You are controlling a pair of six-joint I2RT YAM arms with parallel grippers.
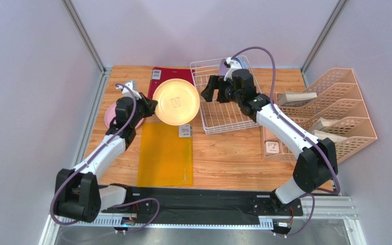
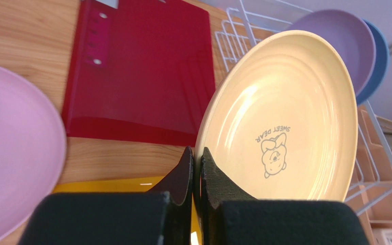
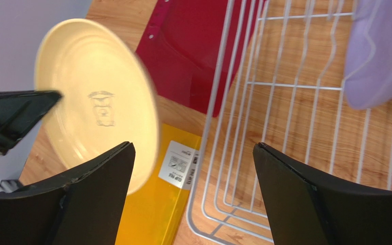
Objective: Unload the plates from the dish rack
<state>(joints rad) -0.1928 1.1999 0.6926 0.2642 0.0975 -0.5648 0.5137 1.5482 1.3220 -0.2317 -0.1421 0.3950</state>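
While the left gripper (image 2: 197, 153) is clamping the rim of the cream plate (image 2: 285, 117), the right gripper (image 3: 193, 146) is hanging wide open and empty.

Pinched tight between both left fingers, the cream plate is tilted face up in the air above the red folder (image 2: 142, 66) and yellow folder (image 1: 165, 153), just left of the dish rack (image 1: 234, 125). The right gripper is hovering over the rack's left side, touching nothing. 1 pink plate (image 2: 14, 153) is lying flat on the table (image 1: 223, 158) at the far left. 2 more, the lavender plate (image 2: 336, 35) and the blue plate (image 2: 379, 61), are leaning upright together in the rack's far corner.
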